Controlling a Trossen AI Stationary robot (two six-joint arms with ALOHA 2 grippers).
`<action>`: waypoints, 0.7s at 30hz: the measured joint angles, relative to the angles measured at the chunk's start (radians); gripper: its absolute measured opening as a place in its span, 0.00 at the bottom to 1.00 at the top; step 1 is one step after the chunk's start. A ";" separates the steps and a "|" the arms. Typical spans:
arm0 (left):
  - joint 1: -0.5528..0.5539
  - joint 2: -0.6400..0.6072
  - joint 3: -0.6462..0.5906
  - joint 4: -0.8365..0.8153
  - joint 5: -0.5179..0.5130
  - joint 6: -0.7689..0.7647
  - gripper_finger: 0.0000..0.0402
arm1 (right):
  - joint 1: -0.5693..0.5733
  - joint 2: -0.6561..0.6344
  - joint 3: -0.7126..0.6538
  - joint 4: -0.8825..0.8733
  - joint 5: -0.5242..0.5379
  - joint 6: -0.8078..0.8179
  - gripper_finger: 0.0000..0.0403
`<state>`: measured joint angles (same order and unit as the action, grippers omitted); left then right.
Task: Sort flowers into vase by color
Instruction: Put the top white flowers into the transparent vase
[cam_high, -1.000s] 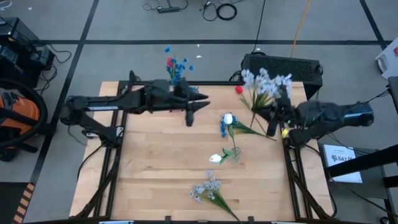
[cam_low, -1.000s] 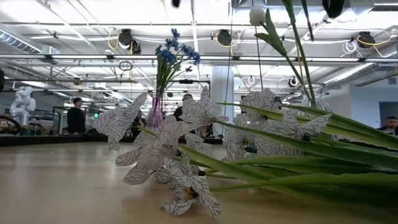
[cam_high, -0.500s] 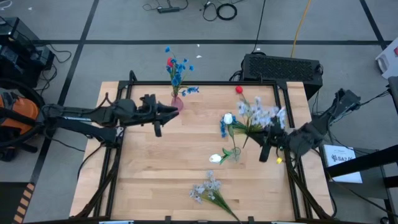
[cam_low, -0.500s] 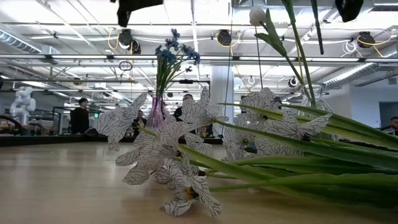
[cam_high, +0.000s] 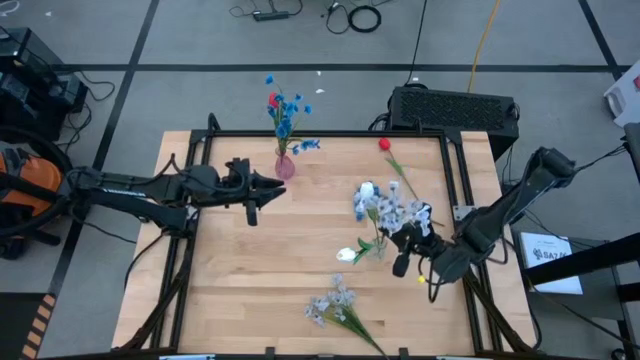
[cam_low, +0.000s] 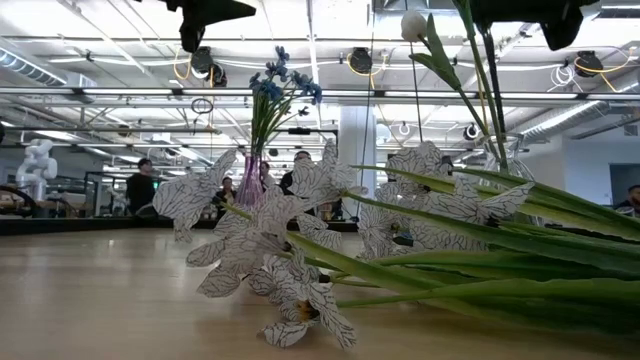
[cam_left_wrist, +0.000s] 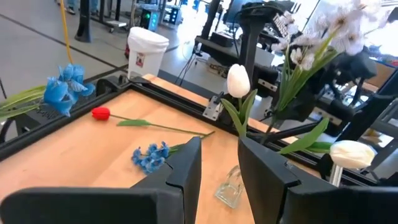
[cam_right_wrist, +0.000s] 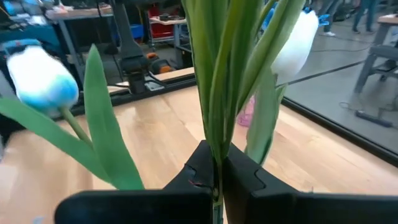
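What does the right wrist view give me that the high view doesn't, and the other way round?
Only the right wrist view: the right gripper pinched shut on green stems, seen at the fingertips.

Only the high view: the left gripper empty over bare wood near the pink vase with blue flowers, a red tulip lying near the far edge, and a pale spray lying near the front edge.

Both: the white tulip beside the held stems, and the wooden table.

Pink vase; blue sprays; red tulip; white tulip.
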<state>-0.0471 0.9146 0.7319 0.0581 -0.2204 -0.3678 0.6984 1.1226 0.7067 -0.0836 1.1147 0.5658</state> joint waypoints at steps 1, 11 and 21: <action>0.000 0.000 0.000 0.000 0.002 -0.010 0.28 | 0.005 0.011 0.000 -0.001 0.012 0.007 0.00; -0.001 0.000 0.000 -0.003 0.012 -0.029 0.28 | 0.056 0.117 0.000 -0.083 0.119 0.156 0.00; -0.002 0.000 0.000 -0.003 0.015 -0.055 0.28 | 0.056 0.212 0.000 -0.110 0.120 0.336 0.05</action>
<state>-0.0489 0.9146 0.7319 0.0551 -0.2055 -0.4224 0.7547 1.3349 0.7067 -0.1933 1.2350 0.9019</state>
